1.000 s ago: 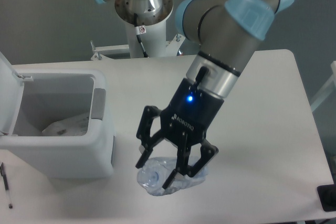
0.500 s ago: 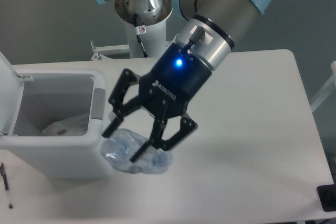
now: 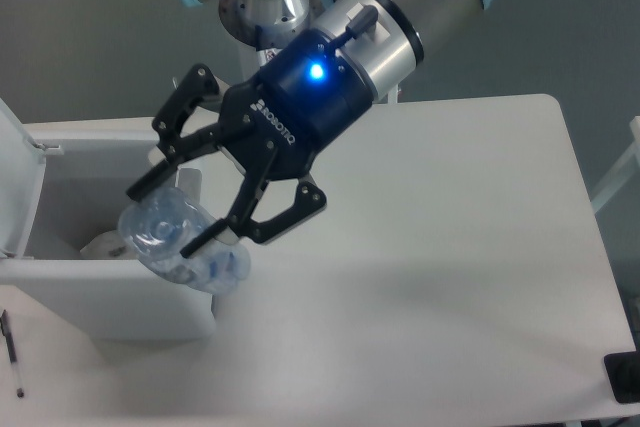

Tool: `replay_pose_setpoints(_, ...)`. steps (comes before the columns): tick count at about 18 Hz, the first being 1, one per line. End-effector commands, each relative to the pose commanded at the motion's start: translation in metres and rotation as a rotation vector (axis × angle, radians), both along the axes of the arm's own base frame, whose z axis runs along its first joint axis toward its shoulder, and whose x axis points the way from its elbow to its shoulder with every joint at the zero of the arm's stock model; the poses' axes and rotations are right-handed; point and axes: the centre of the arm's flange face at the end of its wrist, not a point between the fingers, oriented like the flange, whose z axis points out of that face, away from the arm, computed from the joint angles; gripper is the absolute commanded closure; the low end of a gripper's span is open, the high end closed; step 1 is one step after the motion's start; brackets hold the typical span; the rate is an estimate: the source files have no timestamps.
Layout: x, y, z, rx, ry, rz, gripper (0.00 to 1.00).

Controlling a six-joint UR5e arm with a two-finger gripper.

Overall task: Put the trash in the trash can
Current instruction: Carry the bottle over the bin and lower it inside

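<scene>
the trash can stands at the table's left with its lid tipped back, so the mouth is free for dropping; something whitish, probably the wrapper, lies inside. the arm slants down from upper right, and the gripper pinches the bottle over the can's near right corner.

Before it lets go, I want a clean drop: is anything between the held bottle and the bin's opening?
Nothing visible. The hand holds the clear crinkled plastic bottle above the boxy white bin's right rim, lid open.
</scene>
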Motion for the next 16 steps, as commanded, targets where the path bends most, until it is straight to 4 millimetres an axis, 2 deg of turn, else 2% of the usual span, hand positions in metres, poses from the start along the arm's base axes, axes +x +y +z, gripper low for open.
replay_pose_setpoints(1,0.009,0.005,-0.006,-0.008,-0.009,-0.015,0.65)
replay_pose_setpoints(3,0.03,0.002,-0.003,-0.009,-0.01,-0.034,0.65)
replay_pose_setpoints(6,0.049,0.0,-0.009,-0.022,-0.025,-0.052,0.64)
replay_pose_setpoints(11,0.065,0.004,-0.009,-0.025,-0.027,-0.077,0.63)
replay_pose_setpoints(16,0.079,0.008,-0.026,-0.044,-0.041,-0.098,0.63)
